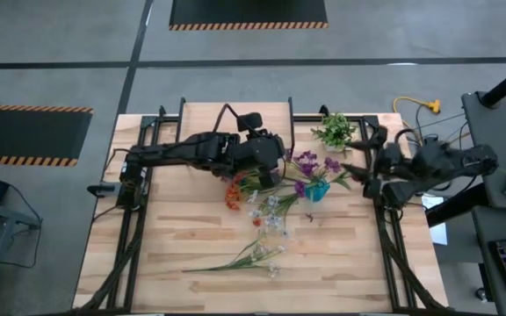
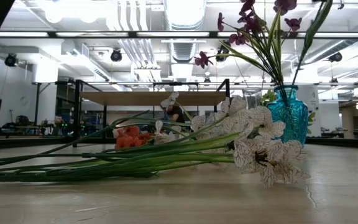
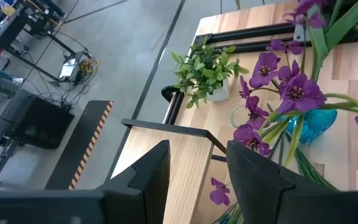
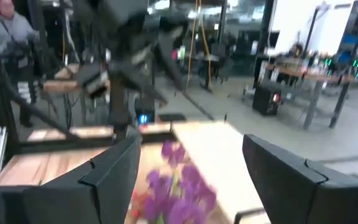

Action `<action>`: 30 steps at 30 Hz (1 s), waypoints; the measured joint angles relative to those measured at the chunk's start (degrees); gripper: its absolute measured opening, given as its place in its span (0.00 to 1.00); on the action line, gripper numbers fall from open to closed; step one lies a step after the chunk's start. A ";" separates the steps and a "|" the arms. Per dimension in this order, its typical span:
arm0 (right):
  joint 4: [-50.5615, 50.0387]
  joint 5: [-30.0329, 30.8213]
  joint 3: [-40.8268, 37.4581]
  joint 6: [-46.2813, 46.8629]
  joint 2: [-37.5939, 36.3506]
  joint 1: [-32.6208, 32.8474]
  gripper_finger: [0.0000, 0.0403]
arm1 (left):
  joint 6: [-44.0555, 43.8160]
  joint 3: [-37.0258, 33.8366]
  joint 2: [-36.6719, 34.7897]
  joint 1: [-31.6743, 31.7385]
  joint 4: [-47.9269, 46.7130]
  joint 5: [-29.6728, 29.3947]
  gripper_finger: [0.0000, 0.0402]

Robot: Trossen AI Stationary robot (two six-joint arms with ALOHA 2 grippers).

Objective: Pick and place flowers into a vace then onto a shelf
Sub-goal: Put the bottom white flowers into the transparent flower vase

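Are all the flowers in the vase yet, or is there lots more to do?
Partly done. The purple flowers already stand in the blue vase. Nothing is in hand: the left gripper and right gripper are both open and empty. Still left: the orange flowers and white flowers lying on the table, another bunch nearer the front edge, then moving the vase onto the shelf.

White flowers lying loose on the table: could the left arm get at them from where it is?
Probably yes: the white flowers lie uncovered just in front of the left gripper, whose fingers are open.
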 joint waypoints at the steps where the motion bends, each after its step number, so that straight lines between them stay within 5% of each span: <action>1: 0.11 0.00 0.95 -0.92 -0.03 0.00 0.68 | -0.32 0.00 -0.13 0.00 0.01 0.01 0.36; 12: -8.18 -1.16 3.12 -0.50 -4.16 0.00 0.62 | 0.20 0.00 -0.26 -1.52 -1.06 -0.06 0.36; 22: 2.27 -17.13 -9.56 -1.95 -16.10 0.02 0.56 | 0.40 0.00 -0.26 -1.66 -1.56 -1.57 0.36; 30: 9.92 -17.21 -16.67 -3.70 -18.04 0.02 0.56 | -5.37 0.04 -0.58 -3.67 -6.42 -14.91 0.36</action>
